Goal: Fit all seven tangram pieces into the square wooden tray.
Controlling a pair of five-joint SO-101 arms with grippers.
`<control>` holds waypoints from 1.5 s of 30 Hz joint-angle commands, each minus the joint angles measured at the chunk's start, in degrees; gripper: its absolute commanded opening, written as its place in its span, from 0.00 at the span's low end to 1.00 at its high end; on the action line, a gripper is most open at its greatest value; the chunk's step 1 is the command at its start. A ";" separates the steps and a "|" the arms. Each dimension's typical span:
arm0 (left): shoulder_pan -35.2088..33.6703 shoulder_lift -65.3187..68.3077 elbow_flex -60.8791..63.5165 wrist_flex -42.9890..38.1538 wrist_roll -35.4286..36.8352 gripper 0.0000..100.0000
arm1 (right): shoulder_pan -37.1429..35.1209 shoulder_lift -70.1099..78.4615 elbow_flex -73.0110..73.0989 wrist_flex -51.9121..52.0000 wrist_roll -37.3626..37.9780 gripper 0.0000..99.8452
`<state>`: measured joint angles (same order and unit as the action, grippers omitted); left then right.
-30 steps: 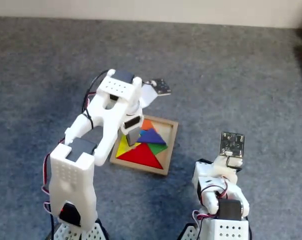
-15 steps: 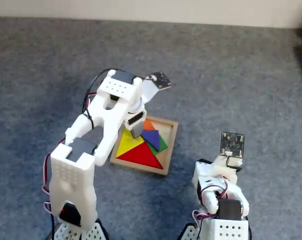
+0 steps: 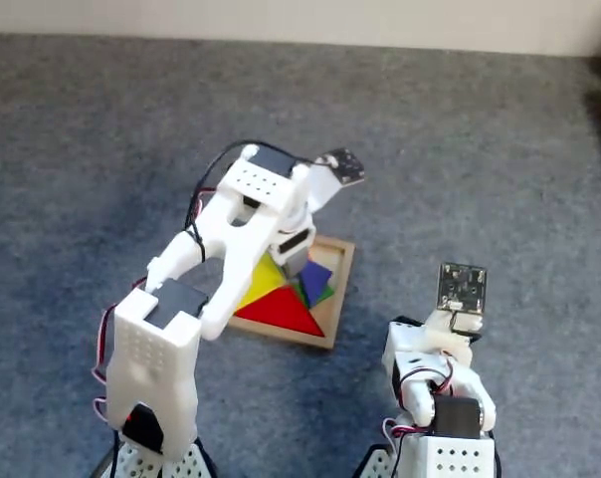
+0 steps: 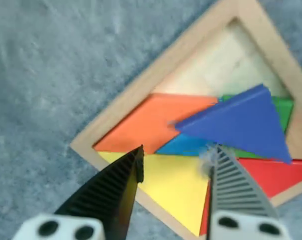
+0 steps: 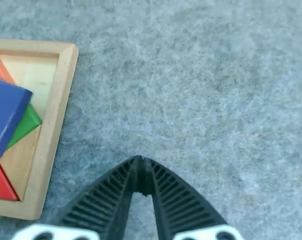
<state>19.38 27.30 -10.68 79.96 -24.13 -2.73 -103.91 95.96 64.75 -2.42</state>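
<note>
Square wooden tray [image 4: 116, 117] lies on the grey carpet [image 5: 216, 75]. The left gripper [image 4: 177, 150] hangs over the tray's filled side, its fingers spread wide and grasping nothing. One fingertip is just beside the blue triangle [image 4: 241, 125]. That triangle is inside the tray but not seated: it lies tilted across the green piece [image 4: 283, 107] and the light blue piece [image 4: 186, 145]. The orange piece [image 4: 151, 120], yellow piece [image 4: 176, 185] and red piece [image 4: 276, 175] lie flat in the tray. Bare wood shows in one corner of the tray. The right gripper [image 5: 140, 165] is off the tray, over the carpet near its rim, fingers clenched together with nothing between them.
</note>
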 commanded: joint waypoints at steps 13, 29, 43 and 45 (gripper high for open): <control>3.47 -3.82 -4.88 3.16 0.53 0.21 | 0.75 -0.31 7.69 -1.19 0.70 0.01; 6.46 -3.21 -4.35 5.19 5.27 0.21 | 0.75 -0.31 7.69 -1.19 0.70 0.01; 6.73 -1.89 -4.09 -1.23 9.05 0.21 | 0.75 -0.31 7.69 -1.19 0.70 0.01; 6.73 -0.22 -4.18 -2.46 9.05 0.21 | 0.75 -0.31 7.69 -1.19 0.70 0.01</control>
<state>25.27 27.30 -12.70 79.25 -15.52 -2.73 -103.91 95.96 64.75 -2.42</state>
